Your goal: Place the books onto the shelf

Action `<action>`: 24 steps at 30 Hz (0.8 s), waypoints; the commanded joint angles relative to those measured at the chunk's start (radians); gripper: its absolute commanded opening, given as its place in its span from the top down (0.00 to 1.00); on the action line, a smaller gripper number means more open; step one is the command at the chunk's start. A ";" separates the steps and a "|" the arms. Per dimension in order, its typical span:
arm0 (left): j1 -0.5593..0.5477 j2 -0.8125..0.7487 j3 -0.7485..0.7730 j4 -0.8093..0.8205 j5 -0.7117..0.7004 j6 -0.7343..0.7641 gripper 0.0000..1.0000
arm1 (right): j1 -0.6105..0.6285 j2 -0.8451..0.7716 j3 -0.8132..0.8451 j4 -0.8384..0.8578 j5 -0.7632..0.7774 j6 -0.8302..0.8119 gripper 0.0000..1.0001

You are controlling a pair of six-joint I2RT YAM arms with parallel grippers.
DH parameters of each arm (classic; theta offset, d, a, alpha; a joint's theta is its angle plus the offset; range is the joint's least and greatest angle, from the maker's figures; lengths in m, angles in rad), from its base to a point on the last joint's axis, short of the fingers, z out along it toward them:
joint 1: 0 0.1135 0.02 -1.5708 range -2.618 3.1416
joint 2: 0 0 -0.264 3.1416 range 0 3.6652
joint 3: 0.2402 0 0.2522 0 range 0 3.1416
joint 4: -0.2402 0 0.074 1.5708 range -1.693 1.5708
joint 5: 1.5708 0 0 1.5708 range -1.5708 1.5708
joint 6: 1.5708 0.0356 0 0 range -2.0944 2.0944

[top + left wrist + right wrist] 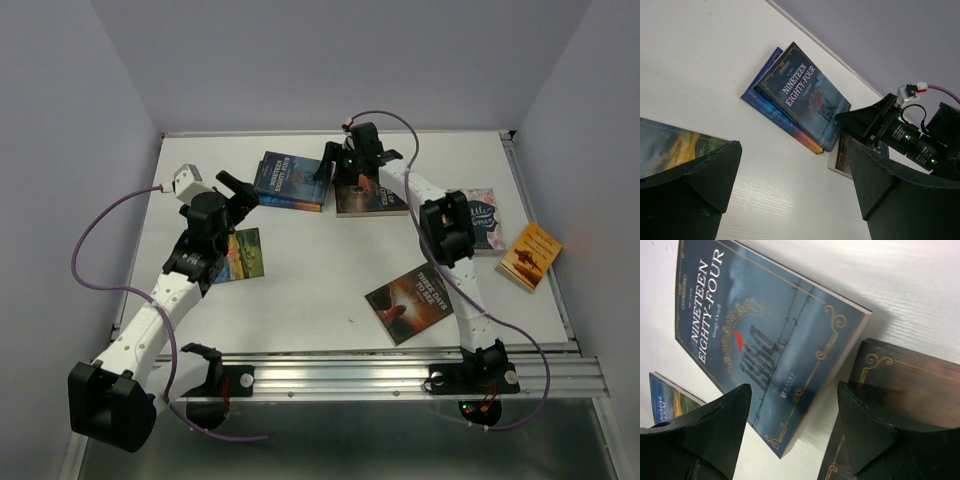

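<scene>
Several books lie flat on the white table (320, 270). A dark blue "Nineteen Eighty-Four" (290, 178) (805, 97) (765, 325) rests on another blue book (775, 114). Beside it is a dark brown book (372, 200) (910, 385). My right gripper (338, 172) (795, 405) hangs open over the gap between these two, holding nothing. My left gripper (243, 190) (795, 165) is open above bare table, near a landscape-covered book (240, 255) (670, 145). A brown book (410, 300), a pink-and-white book (484, 218) and an orange book (531, 256) lie to the right. The shelf is out of view.
Grey walls close the table at the back and both sides. An aluminium rail (400, 372) runs along the near edge. Purple cables (90, 240) loop off both arms. The right arm's elbow (447, 228) stands over the pink-and-white book.
</scene>
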 commanded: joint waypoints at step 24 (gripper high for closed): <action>0.007 -0.003 0.031 -0.078 -0.044 -0.039 0.01 | 0.061 0.019 0.125 -0.034 0.071 -0.159 0.33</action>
